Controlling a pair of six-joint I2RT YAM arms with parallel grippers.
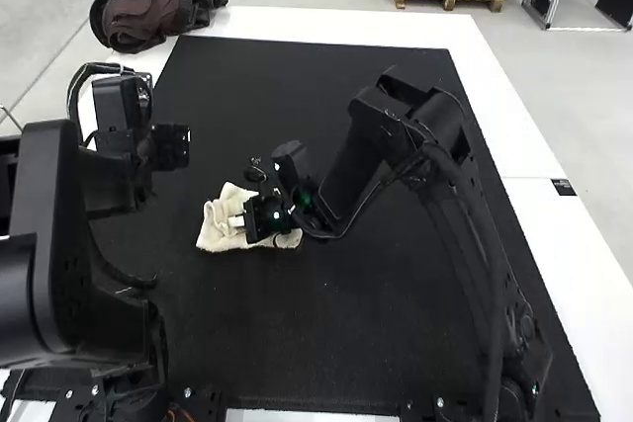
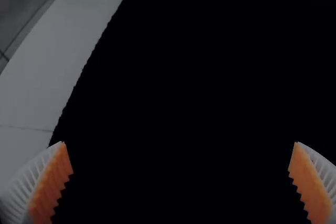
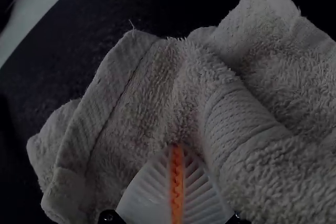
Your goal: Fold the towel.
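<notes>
A bunched cream towel (image 1: 216,236) lies left of the worktop's (image 1: 539,160) centre, longer from left to right. The right arm's closed fingers (image 3: 202,195) touch it, reaching from its right; the left arm's spread fingers (image 2: 50,187) are apart, nearer the left edge.

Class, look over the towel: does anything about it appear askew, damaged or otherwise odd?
The towel lies bunched, a rolled ridge beside the right pincer, which looks odd for cloth meant to be folded neatly. A loose thread sticks out from its edge, perhaps slight fraying.
</notes>
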